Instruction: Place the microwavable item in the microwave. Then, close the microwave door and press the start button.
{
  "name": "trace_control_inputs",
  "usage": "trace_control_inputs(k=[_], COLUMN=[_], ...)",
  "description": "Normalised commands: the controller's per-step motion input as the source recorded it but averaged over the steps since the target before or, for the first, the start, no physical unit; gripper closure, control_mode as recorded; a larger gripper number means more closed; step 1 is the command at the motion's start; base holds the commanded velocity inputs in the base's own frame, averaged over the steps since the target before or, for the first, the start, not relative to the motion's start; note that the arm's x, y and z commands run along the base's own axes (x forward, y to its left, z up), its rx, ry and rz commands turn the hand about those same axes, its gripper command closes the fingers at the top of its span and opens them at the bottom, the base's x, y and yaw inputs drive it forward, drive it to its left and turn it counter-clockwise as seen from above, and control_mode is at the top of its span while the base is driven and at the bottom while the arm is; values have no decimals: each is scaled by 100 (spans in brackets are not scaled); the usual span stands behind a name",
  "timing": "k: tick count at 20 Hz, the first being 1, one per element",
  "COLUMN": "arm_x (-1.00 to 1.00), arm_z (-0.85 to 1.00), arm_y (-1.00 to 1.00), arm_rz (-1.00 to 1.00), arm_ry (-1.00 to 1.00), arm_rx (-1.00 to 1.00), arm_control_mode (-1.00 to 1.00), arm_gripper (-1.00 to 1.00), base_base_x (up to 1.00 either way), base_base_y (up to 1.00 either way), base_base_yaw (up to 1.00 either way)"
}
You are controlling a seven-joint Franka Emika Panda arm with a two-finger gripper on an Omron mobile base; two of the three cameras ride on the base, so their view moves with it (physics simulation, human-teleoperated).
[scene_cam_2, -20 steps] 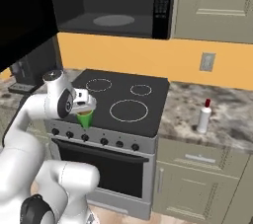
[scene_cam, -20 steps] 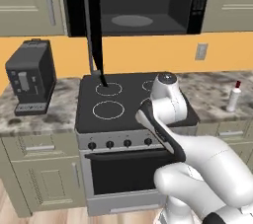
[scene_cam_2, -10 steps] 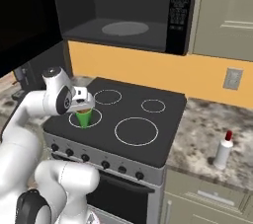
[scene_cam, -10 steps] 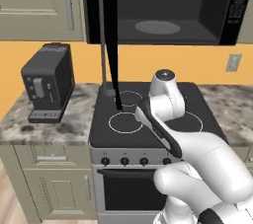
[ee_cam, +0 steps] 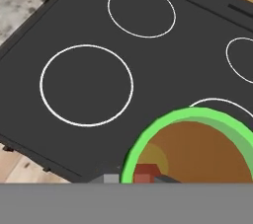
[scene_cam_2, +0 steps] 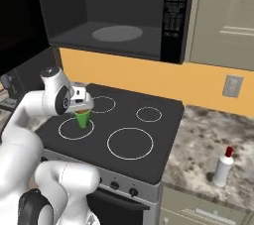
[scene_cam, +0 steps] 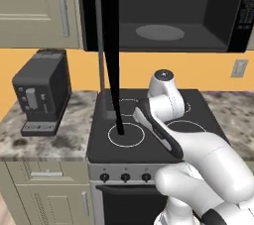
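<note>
speckled stone worktop either side of black stove, dark coffee machine on left stretch, white red-capped bottle upright on right stretch

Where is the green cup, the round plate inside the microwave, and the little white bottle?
green cup [scene_cam_2: 82, 118]: right base view, its side wall.
turntable [scene_cam_2: 117, 33]: right base view, its flat top.
white bottle [scene_cam_2: 223, 168]: right base view, its body.

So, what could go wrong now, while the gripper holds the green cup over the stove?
The gripper grips the green cup only at its rim, so the brownish contents could spill if it tilts. The microwave cavity sits well above, so the cup might strike its lower edge. The open microwave door hangs close by the arm.
</note>
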Motion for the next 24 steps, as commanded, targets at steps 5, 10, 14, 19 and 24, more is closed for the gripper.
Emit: trace_control_inputs(k=[5, 10, 14, 19, 24], arm_x=[0, 0, 0, 0, 0], arm_z=[0, 0, 0, 0, 0], arm_y=[0, 0, 0, 0, 0], arm_rz=[0, 0, 0, 0, 0], arm_ry=[0, 0, 0, 0, 0], arm_rx=[0, 0, 0, 0, 0], arm_control_mode=[100, 100, 100, 100, 100], arm_gripper=[100, 100, 100, 100, 100], base_base_x=[44, 42, 44, 55, 40], base_base_y=[2, 4, 0, 0, 0], base_base_yaw=[-32, -37, -25, -6, 0])
